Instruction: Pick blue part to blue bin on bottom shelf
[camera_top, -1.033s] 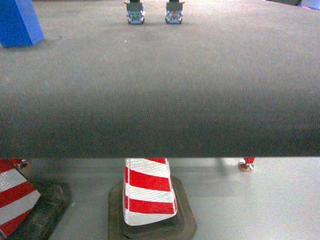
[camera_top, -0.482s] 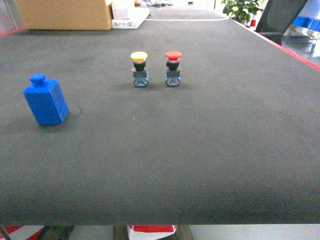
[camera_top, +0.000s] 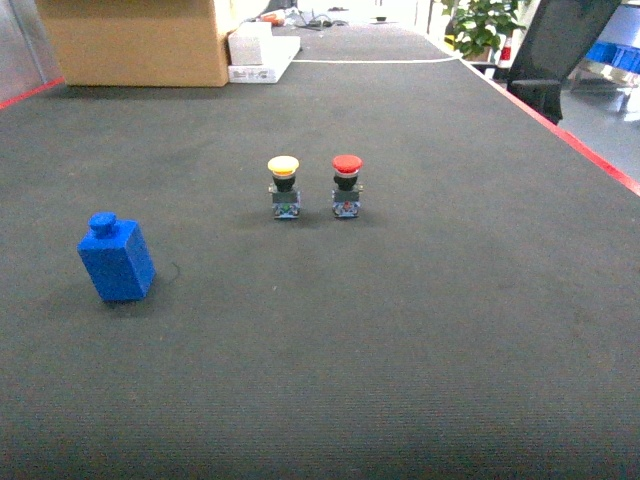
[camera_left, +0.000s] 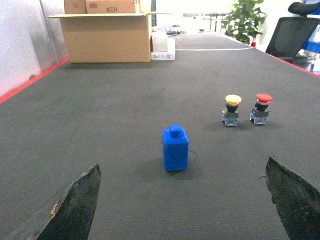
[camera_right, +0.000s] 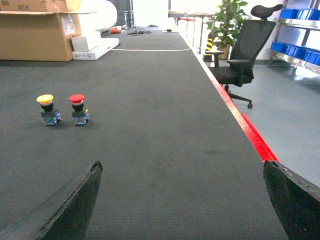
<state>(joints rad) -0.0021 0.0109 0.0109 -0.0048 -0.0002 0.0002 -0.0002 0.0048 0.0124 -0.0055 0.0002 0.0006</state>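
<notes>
The blue part (camera_top: 116, 259) stands near the table's (camera_top: 420, 330) left edge. A cardboard box (camera_left: 106, 36), flaps open and contents hidden, sits at the far left corner. Both claws, the left gripper (camera_left: 182, 205) and the right gripper (camera_right: 182, 205), gape wide, holding nothing

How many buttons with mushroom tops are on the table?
2. The yellow-topped button stands mid-table, and the red-topped button stands close beside it on its right. No others show; nothing seems to hide more.

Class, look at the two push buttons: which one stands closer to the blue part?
The yellow-capped button; it stands on the blue part's side, the red-capped button beyond it.
</notes>
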